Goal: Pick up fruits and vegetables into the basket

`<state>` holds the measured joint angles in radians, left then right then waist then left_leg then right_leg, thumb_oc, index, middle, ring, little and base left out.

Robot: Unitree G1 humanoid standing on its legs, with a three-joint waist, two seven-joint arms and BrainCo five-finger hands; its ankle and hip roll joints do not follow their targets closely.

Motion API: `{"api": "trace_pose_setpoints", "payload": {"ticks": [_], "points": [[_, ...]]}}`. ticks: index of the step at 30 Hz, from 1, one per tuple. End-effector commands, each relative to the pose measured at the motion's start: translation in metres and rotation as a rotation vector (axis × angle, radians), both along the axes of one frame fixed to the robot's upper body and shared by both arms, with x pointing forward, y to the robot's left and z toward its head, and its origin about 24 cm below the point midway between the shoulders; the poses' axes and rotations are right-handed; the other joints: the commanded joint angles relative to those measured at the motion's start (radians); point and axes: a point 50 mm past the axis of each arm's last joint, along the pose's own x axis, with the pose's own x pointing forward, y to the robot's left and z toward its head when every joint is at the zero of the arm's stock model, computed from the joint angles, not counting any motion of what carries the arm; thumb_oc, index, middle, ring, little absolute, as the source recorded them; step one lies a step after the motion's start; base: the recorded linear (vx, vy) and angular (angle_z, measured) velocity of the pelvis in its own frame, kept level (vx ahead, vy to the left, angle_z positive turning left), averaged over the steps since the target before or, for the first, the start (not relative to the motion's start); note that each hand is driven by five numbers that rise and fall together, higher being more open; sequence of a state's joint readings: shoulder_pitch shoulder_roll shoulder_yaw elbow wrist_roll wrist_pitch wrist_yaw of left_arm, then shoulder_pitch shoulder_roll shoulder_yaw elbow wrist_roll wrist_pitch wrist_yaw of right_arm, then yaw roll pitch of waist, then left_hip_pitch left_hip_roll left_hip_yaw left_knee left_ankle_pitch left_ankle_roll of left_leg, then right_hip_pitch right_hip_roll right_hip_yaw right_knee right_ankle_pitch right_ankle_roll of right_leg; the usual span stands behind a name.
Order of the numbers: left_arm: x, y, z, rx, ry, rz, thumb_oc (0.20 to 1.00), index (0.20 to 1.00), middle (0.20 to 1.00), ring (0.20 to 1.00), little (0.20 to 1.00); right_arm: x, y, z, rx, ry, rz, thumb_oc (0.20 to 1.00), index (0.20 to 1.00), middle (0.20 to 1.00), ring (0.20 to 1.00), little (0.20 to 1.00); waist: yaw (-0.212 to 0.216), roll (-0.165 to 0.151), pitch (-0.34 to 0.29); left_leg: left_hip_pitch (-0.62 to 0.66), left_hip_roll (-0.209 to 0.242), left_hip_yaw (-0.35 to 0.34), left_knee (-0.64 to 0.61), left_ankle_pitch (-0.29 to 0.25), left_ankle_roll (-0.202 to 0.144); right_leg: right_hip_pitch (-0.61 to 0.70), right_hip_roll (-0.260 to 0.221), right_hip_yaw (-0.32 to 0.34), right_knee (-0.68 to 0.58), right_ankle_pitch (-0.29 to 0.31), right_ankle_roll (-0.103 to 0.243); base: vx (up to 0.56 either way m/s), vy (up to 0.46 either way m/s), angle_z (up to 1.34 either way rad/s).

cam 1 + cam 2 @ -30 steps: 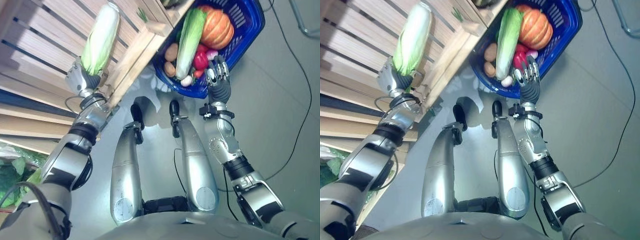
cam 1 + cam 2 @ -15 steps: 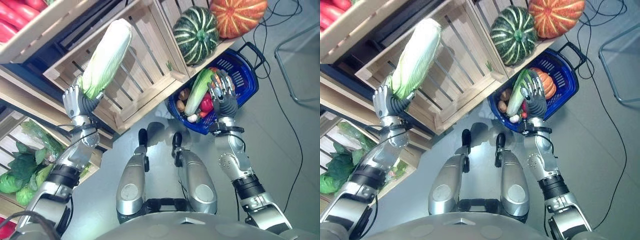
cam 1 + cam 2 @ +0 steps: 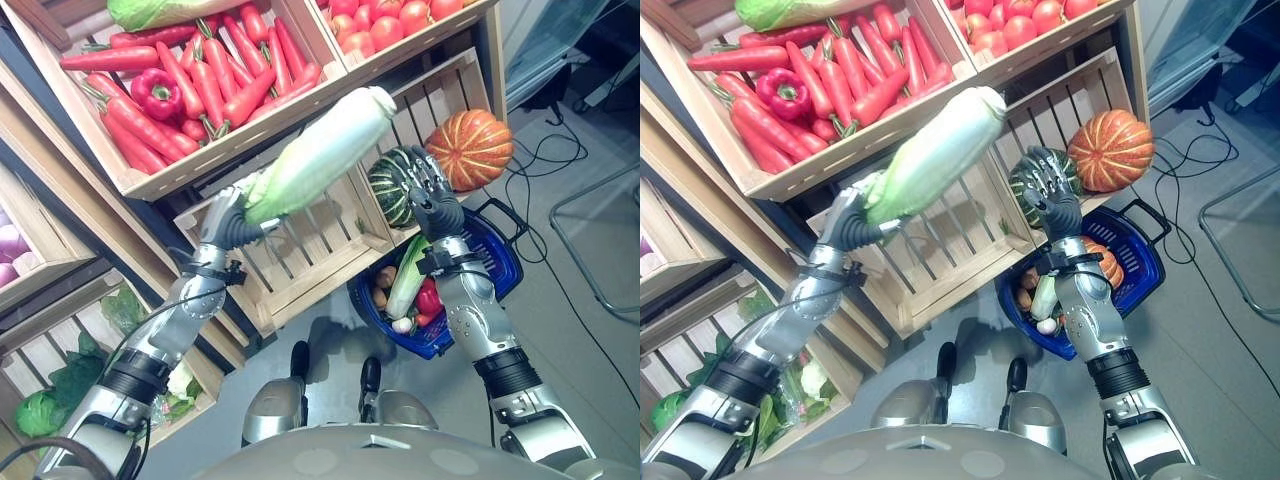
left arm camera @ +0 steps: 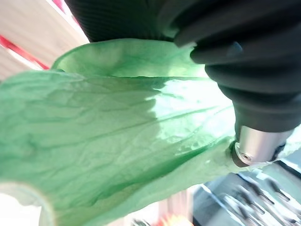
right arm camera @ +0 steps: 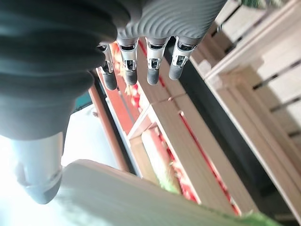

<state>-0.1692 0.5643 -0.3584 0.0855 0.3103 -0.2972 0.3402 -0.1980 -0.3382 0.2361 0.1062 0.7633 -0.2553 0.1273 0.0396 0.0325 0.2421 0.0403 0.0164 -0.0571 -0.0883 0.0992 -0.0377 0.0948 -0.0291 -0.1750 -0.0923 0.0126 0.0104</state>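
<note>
Gripping leafy end of napa cabbage point(image 3: 318, 153): left hand point(image 3: 228, 218), fingers curled, cabbage raised before wooden crates point(image 3: 300, 262) | right hand point(image 3: 1048, 196): fingers spread, empty, above blue basket point(image 3: 497, 262) of produce on floor.

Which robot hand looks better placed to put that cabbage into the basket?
The left robot hand: it already grips the cabbage. The right robot hand is open and empty, raised above the basket.
</note>
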Motion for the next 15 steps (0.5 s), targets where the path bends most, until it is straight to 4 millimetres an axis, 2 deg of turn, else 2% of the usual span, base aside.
{"api": "trace_pose_setpoints", "payload": {"ticks": [1, 8, 15], "points": [[-0.009, -0.015, 0.013, -0.101, -0.041, -0.138, 0.2, 0.2, 0.2, 0.2, 0.2, -0.005, 0.012, 0.003, 0.06, -0.022, 0.109, 1.0, 1.0, 1.0, 1.0, 1.0, -0.007, -0.048, -0.095, 0.002, -0.034, 0.021, 0.001, -0.084, 0.008, -0.015, -0.027, 0.003, 0.005, 0.009, 0.059, 0.07, 0.005, -0.07], [-0.013, -0.031, 0.013, -0.11, -0.002, -0.253, 0.2, 0.2, 0.2, 0.2, 0.2, -0.007, 0.025, -0.006, 0.147, 0.026, 0.247, 1.0, 1.0, 1.0, 1.0, 1.0, -0.01, -0.05, -0.112, 0.034, -0.035, 0.034, 0.001, -0.106, 0.021, 0.007, -0.029, 0.01, 0.005, 0.001, 0.066, 0.04, 0.009, -0.08], [-0.014, -0.032, 0.007, -0.063, 0.068, -0.266, 0.2, 0.2, 0.2, 0.2, 0.2, -0.011, 0.033, -0.003, 0.212, 0.015, 0.307, 1.0, 1.0, 1.0, 1.0, 1.0, -0.011, -0.048, -0.126, 0.045, -0.036, 0.039, 0.001, -0.115, 0.028, 0.012, -0.031, 0.02, 0.005, -0.001, 0.073, 0.0, 0.001, -0.01]]}}
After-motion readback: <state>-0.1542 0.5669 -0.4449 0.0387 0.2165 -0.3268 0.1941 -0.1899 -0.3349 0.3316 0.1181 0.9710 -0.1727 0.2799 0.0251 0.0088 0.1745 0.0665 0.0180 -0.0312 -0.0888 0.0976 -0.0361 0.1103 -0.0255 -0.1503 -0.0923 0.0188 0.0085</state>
